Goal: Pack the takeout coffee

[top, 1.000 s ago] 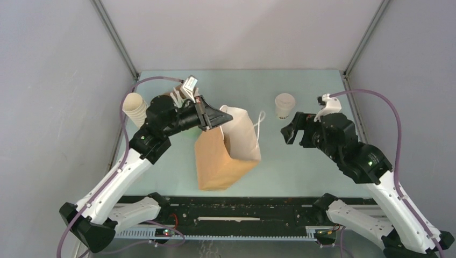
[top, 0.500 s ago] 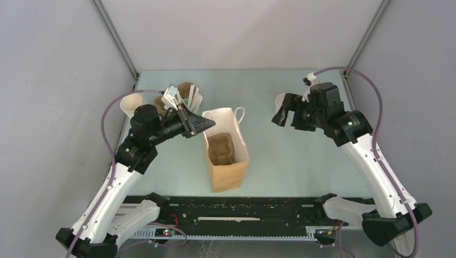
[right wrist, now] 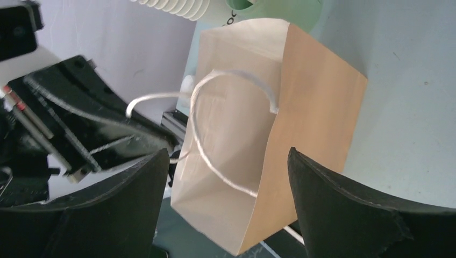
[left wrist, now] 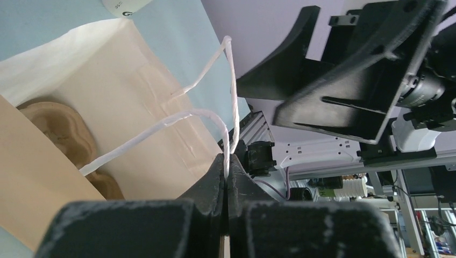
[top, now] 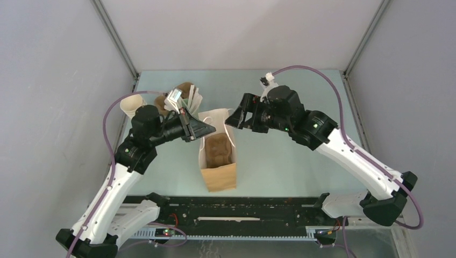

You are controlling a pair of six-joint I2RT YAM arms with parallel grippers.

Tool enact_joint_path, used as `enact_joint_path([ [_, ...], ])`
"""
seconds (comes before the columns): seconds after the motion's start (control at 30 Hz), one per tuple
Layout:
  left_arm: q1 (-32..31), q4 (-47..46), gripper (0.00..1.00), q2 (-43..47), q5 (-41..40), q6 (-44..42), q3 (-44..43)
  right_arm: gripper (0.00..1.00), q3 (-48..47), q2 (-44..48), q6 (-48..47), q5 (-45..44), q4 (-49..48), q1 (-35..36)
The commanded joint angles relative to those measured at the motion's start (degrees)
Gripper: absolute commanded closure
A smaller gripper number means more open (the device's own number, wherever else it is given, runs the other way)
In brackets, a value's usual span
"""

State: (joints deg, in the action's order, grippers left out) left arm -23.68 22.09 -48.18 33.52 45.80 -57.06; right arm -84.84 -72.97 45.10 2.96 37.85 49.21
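Observation:
A brown paper bag (top: 219, 174) stands upright mid-table with a pulp cup carrier (top: 218, 150) inside it. My left gripper (top: 208, 129) is shut on the bag's white string handle (left wrist: 231, 80) at the left rim, the string pinched between the fingertips. My right gripper (top: 235, 119) hovers open over the bag's right rim with nothing between its fingers; the right wrist view looks down into the bag (right wrist: 317, 118). The takeout coffee is hidden behind my right arm in the top view. A white printed cup (left wrist: 126, 4) peeks in beyond the bag, probably it.
A stack of cream cups (top: 129, 105) stands at the back left, beside spare brown carriers (top: 185, 88) and a pale green cup (right wrist: 274, 8). A black rail (top: 231, 207) runs along the near edge. Grey walls close in both sides.
The bag went from tilted to upright and shifted slightly left. My right arm swung left from the cup's spot to over the bag. The left gripper kept its hold.

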Motion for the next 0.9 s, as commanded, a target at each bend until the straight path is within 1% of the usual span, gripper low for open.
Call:
enact_joint_path([
  [0.0,0.48,0.14,1.0,1.48,1.96,-2.11,-1.53,0.16,0.94,-2.23,2.99,-2.66,-8.44,0.75],
  [0.03,0.46,0.17,1.0,1.63,1.72,-2.12,-1.56,0.2,0.98,-2.79,3.35,-2.69,-9.91,1.1],
  [0.13,0.43,0.5,1.0,1.8,0.76,-2.14,-1.9,0.26,0.73,-4.26,4.67,-4.97,-13.2,2.28],
  [0.17,0.47,0.35,1.0,1.83,0.57,-1.94,-1.94,0.31,0.54,-4.73,4.92,-5.18,-14.4,2.48],
  [0.2,0.46,-0.06,1.0,1.94,0.41,-1.58,-1.85,0.34,0.36,-5.25,5.11,-5.62,-15.09,2.88],
  [0.33,0.41,-1.49,1.0,2.21,0.52,0.67,-1.18,0.36,0.69,-6.66,5.85,-9.53,-17.22,4.87],
  [0.37,0.12,-2.19,1.0,2.62,0.53,1.15,-0.77,0.4,0.8,-6.78,5.1,-10.68,-17.56,5.44],
  [0.4,-0.17,-2.7,1.0,3.25,0.31,1.55,-0.2,0.46,0.89,-6.83,4.4,-11.49,-18.04,5.61],
  [0.43,-0.22,-2.82,1.0,3.63,0.32,2.03,-0.25,0.56,0.93,-6.71,2.96,-10.56,-19.24,5.41],
  [0.47,-0.18,-2.29,1.0,3.7,0.31,2.8,-0.95,0.76,-0.5,-6.41,1.31,-7.67,-19.73,4.81],
  [0.5,-0.08,-1.17,1.0,3.57,0.21,3.67,-2.48,0.9,-3.07,-5.95,0.12,-7.05,-17.79,4.46],
  [0.53,-0.02,0.24,1.0,3.23,-0.18,4.17,-4.85,0.97,-6.38,-5.29,-1.05,-7.51,-14.85,4.59],
  [0.57,-0.08,1.74,1.0,3.0,-1.04,4.65,-7.35,1.0,-8.92,-4.35,-2.35,-7.57,-11.72,4.8],
  [0.6,-0.05,3.36,1.0,2.86,-2.53,5.41,-9.58,1.0,-10.64,-3.12,-3.15,-6.8,-9.74,4.85],
  [0.67,-0.01,6.33,1.0,2.66,-6.97,7.54,-12.67,1.0,-10.53,-0.1,-1.91,-4.22,-7.69,3.46],
  [0.73,-0.02,6.82,1.0,3.13,-11.2,13.93,-12.37,1.0,-7.26,2.78,3.0,1.61,-8.11,-0.29],
  [0.8,-0.09,3.83,1.0,4.35,-13.89,18.62,-9.53,1.0,-1.84,5.91,6.39,7.45,-11.39,-4.45],
  [0.87,-0.05,3.12,1.0,5.83,-17.56,21.54,-5.53,1.0,4.35,8.53,6.74,9.11,-14.9,-7.19],
])
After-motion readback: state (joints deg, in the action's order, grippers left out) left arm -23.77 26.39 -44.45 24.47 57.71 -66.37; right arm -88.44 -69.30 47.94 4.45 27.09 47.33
